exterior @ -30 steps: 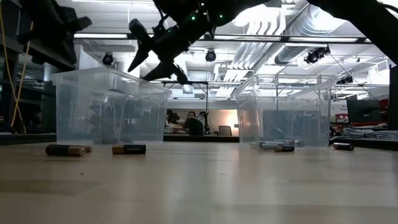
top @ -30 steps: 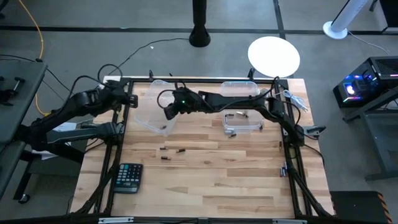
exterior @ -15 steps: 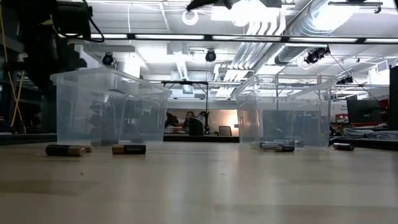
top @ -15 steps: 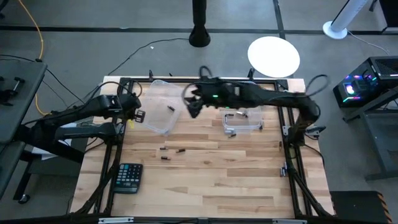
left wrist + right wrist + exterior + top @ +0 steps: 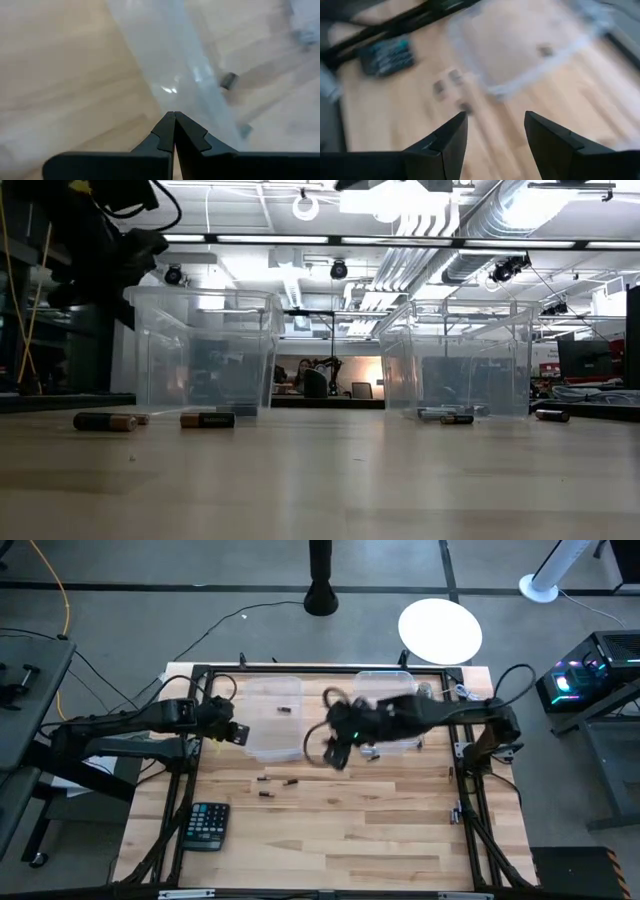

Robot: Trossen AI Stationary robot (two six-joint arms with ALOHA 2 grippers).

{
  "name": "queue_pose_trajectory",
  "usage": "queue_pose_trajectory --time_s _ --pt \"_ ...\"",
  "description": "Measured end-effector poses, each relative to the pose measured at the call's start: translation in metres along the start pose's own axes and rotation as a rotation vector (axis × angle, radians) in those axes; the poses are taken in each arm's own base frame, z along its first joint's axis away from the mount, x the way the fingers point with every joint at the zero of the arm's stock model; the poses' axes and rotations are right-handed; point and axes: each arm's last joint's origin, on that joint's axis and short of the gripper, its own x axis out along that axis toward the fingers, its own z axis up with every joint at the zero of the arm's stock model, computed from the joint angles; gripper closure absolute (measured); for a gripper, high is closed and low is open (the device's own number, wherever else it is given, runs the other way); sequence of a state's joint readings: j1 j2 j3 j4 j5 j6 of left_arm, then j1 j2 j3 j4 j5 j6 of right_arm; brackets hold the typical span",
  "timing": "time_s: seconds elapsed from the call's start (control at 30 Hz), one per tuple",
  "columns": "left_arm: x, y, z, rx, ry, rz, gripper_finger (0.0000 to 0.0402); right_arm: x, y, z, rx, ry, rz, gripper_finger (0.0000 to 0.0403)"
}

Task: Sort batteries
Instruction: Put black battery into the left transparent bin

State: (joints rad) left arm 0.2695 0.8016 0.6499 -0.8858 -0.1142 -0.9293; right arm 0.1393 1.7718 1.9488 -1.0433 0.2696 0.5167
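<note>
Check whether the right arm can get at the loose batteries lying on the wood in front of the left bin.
Probably yes. The right gripper hangs with open fingers beside the left bin, and the batteries lie on bare table with nothing between. The left gripper is shut at the bin's left edge.

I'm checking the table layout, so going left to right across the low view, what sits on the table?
Battery pair → dark battery → left clear bin → right clear bin → batteries in front of it → lone battery.
</note>
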Motion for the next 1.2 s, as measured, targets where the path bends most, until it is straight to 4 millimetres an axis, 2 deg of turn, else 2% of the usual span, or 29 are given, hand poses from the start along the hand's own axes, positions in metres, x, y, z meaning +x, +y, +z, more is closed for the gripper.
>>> queue_pose_trajectory --time_s 0.07,0.13,0.33,0.47,0.6,0.73,1.0,1.2 --pt "-0.006 0.004 0.001 0.006 -0.046 0.060 0.0402 0.014 0.016 -0.005 -0.086 0.025 0.071 0.0211" --pt "-0.018 0.007 0.003 0.006 -0.113 0.097 0.0402 0.035 0.032 -0.012 -0.166 0.058 0.120 0.0211" --pt "-0.066 0.013 0.010 0.021 -0.355 0.032 0.0401 0.136 0.071 -0.042 -0.315 0.161 0.266 0.0211" --pt "-0.097 0.020 0.009 0.034 -0.475 -0.075 0.0402 0.204 0.080 -0.070 -0.412 0.188 0.250 0.0211" --pt "-0.117 0.032 0.004 0.008 -0.555 -0.160 0.0402 0.247 0.077 -0.095 -0.473 0.211 0.137 0.0211" --pt "-0.127 0.044 -0.003 -0.035 -0.613 -0.210 0.0401 0.265 0.072 -0.106 -0.493 0.216 0.038 0.0211" --pt "-0.131 0.049 -0.006 -0.069 -0.629 -0.242 0.0402 0.261 0.066 -0.096 -0.525 0.170 -0.019 0.0211" --pt "-0.131 0.049 -0.006 -0.062 -0.630 -0.239 0.0402 0.266 0.052 -0.086 -0.508 0.167 -0.032 0.0211"
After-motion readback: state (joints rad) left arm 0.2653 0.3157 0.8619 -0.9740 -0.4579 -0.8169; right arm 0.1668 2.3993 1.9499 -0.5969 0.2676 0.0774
